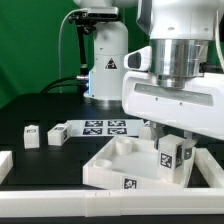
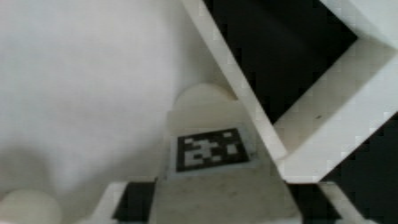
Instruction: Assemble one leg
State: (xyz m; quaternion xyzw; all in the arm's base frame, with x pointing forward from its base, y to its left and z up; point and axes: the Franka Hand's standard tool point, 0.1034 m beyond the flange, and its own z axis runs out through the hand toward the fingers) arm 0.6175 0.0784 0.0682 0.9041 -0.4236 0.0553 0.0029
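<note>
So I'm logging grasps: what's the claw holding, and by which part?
The claw is letting go of a leg at its upper end, above its tag, over the tabletop.

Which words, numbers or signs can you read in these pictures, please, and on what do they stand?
No readable words or numbers.
Black triangular warning sign on the white robot base: its symbol is too small to read.
Black-and-white square marker tags on the stubby white plastic leg, white square tabletop and flat white marker board: patterns, no text.

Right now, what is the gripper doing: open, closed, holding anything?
Gripper: opening around a leg, letting it go over a corner of the tabletop. The wrist view shows the leg between the fingers.
</note>
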